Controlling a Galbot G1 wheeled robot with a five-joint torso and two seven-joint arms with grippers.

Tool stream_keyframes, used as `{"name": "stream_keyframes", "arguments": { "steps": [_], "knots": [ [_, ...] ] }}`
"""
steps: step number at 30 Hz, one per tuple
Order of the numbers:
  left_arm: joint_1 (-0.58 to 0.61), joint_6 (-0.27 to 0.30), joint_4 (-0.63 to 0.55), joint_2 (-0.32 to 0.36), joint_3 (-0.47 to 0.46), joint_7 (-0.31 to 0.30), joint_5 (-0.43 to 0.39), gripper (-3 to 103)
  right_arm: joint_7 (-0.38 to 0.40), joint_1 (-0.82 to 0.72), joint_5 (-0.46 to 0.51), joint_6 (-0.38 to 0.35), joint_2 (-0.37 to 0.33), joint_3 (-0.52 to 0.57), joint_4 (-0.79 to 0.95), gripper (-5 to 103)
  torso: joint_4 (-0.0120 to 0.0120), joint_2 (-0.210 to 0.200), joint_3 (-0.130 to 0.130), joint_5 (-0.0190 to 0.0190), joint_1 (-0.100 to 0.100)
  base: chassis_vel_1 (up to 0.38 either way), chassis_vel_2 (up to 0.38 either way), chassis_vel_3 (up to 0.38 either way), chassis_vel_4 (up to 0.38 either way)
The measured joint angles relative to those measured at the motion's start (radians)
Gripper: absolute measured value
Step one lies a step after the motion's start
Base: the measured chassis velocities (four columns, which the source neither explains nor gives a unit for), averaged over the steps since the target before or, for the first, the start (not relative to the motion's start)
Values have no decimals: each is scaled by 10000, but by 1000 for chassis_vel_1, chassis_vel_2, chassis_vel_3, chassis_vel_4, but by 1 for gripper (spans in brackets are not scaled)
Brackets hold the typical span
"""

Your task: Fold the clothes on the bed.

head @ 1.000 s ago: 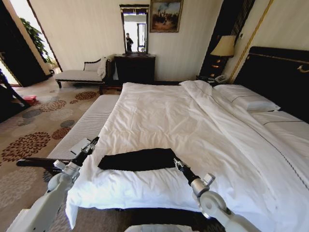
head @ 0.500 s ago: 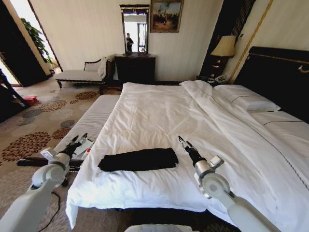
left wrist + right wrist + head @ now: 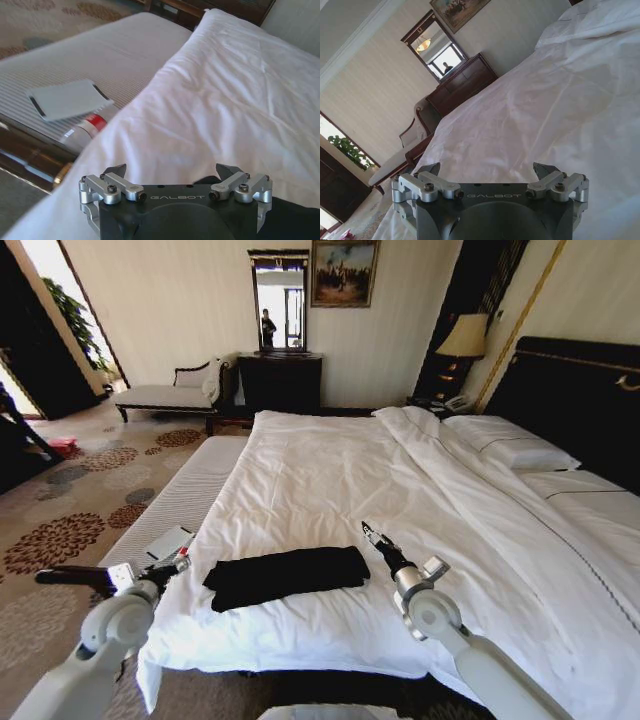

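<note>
My left tool (image 3: 178,562) hangs off the near left corner of the bed (image 3: 330,490), just past the edge of the white duvet (image 3: 420,540), its fingers (image 3: 116,172) spread apart with nothing between them. Half a second ago it sat higher and farther out over the striped bench (image 3: 190,495); now it has dropped and drawn in toward the shirt's left end without touching it. In my left wrist view the dark cloth shows just beyond the tool's body, and a pale flat card (image 3: 67,99) and a red-and-white item (image 3: 90,125) lie on the bench.

My right tool (image 3: 372,536) is lifted above the duvet just beside the shirt's right end, fingers (image 3: 431,169) apart and empty. It has shifted slightly toward the shirt since the last frame; a second ago it was down at the cloth's right edge.

The black T-shirt (image 3: 287,575) lies folded into a long flat band across the near part of the bed, between my two tools. Its left end now sits a little lower and bulkier than before.
</note>
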Motion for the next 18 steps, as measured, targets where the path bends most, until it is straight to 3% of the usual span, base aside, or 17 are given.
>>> {"name": "stream_keyframes", "arguments": {
  "steps": [2, 11, 18],
  "knots": [
    [-327, 214, 284, -373, 322, 338, -1093, 100, -10, -67, -19, -10, -11, -1, -125, 100, -3, 0, 0, 2, 1, 0, 0, 0, 0],
    [-264, 195, 226, -448, 537, 845, -1365, 101, -24, -57, -32, -12, -52, 33, -308, 100, 3, 0, 0, 3, 0, 0, 0, 0, 0],
    [-218, 29, 239, -530, 748, 1015, -1096, 83, -21, -128, -67, -20, -19, 52, -321, 100, 1, 0, 0, 2, 1, 0, 0, 0, 0]
  ]
}}
